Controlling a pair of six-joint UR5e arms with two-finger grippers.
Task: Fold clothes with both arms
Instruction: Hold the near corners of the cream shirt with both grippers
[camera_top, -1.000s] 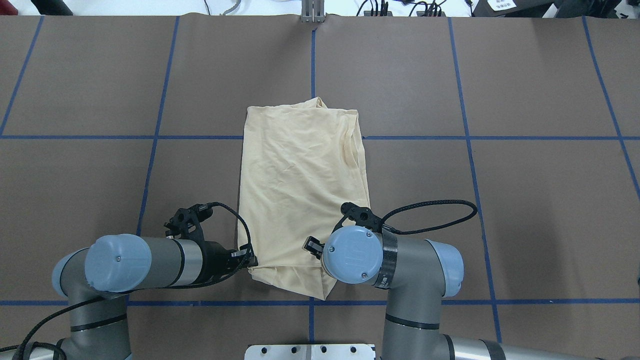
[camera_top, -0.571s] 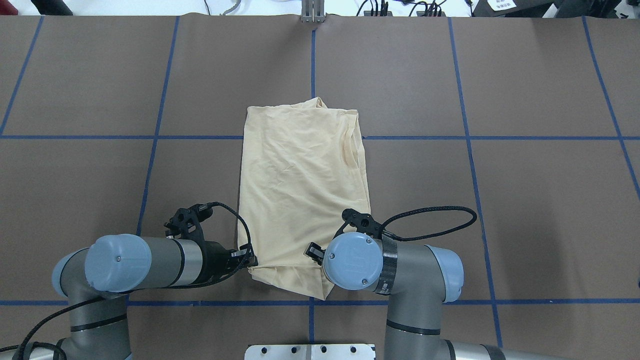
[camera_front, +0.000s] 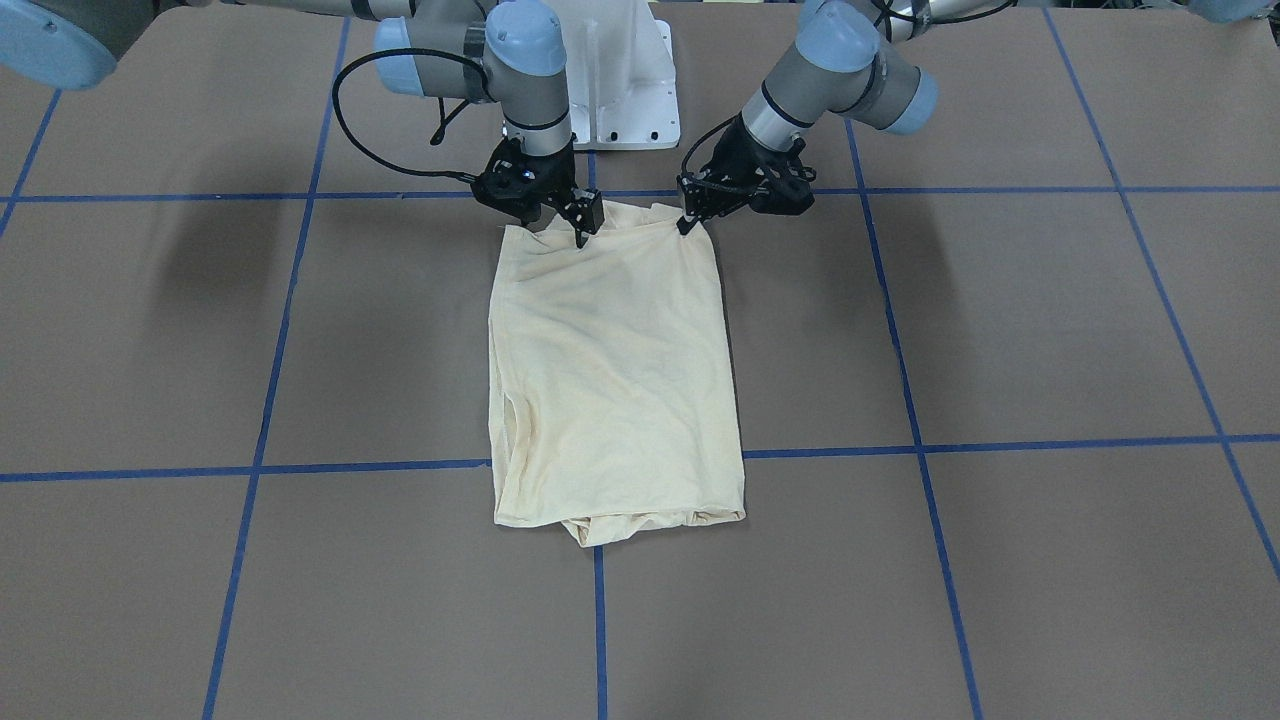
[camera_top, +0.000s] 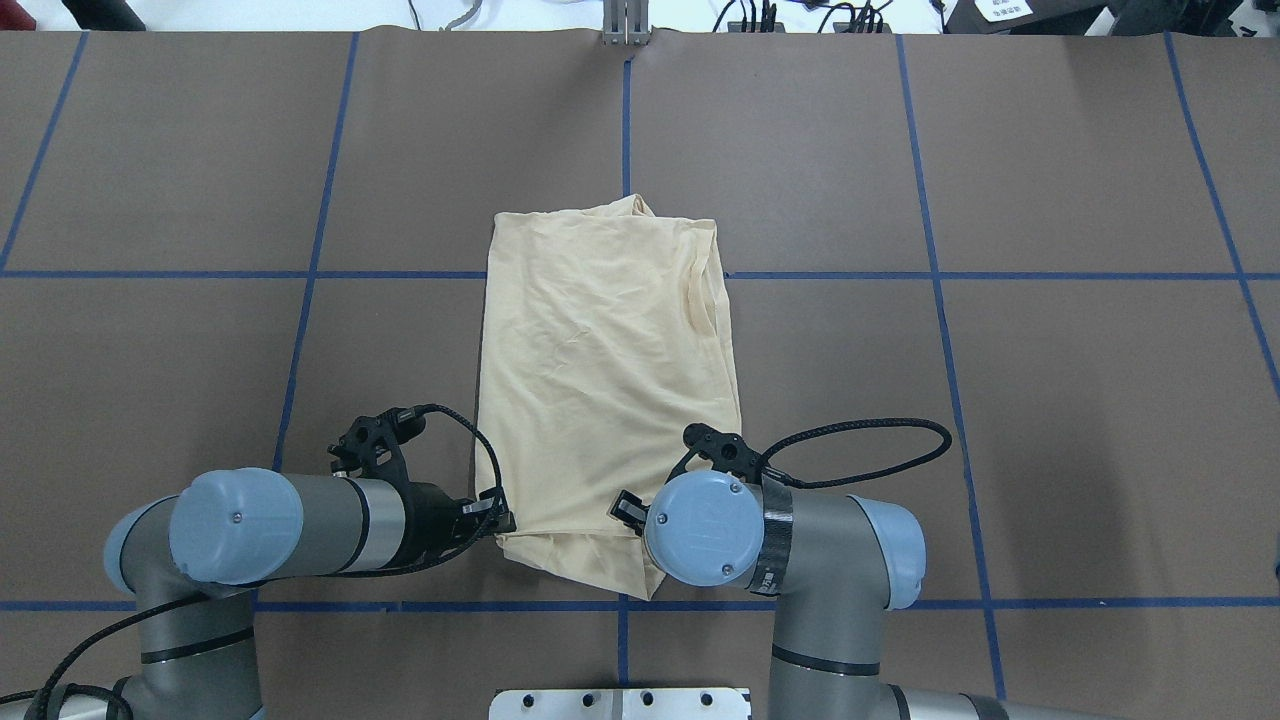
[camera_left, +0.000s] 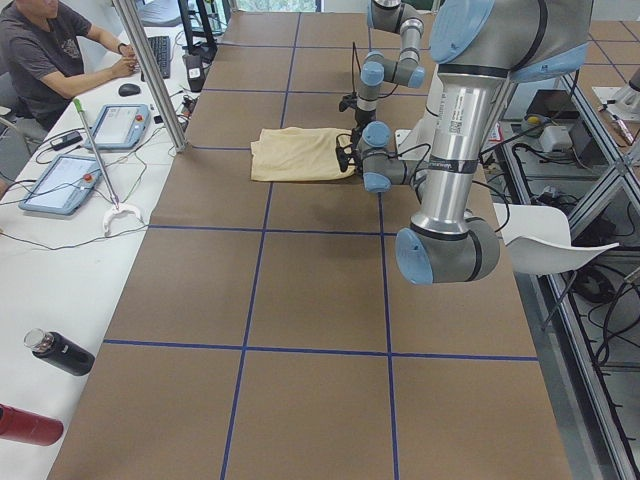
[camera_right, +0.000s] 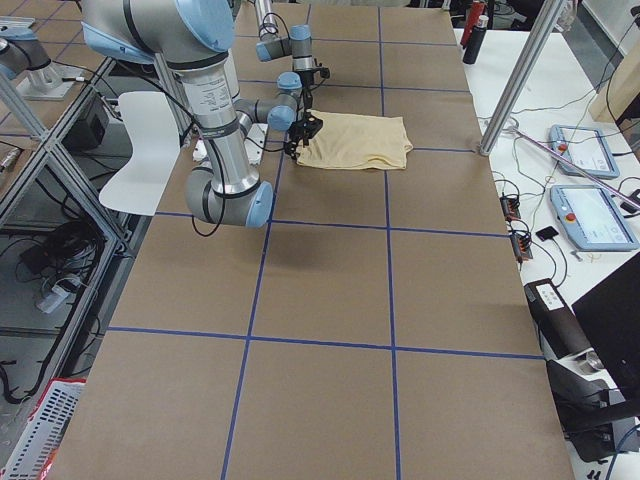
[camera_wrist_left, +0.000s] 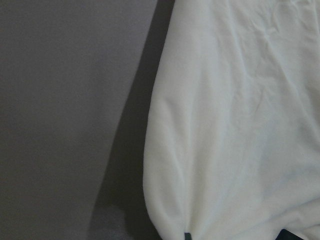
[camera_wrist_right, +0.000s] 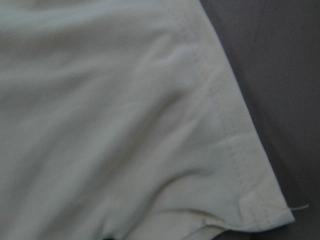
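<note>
Here's the T-shirt (camera_top: 605, 380), pale cream-yellow, folded into a long rectangle that runs away from the robot. It lies at the middle of the brown table (camera_top: 1050, 400), across a blue tape line (camera_top: 850, 275). It's thin stuff, finely creased, with layered edges stacked along its right side and a small lump poking out at the far end.

Down at the near-left corner, the left gripper (camera_top: 503, 521) has its fingers pressed together on the fabric. Its wrist camera shows the cloth gathering to a point at a dark fingertip (camera_wrist_left: 187, 235).

The right gripper (camera_top: 625, 508) sits on the near edge toward the right corner, mostly tucked under its own blue joint cap (camera_top: 700, 530). Spread or closed, I cannot tell. Its wrist camera gives only a double-stitched hem (camera_wrist_right: 225, 125) running down to a corner with a loose thread (camera_wrist_right: 299, 207), all soft and blurred.

From across the table, both black tools touch the slightly raised edge nearest the robot.
</note>
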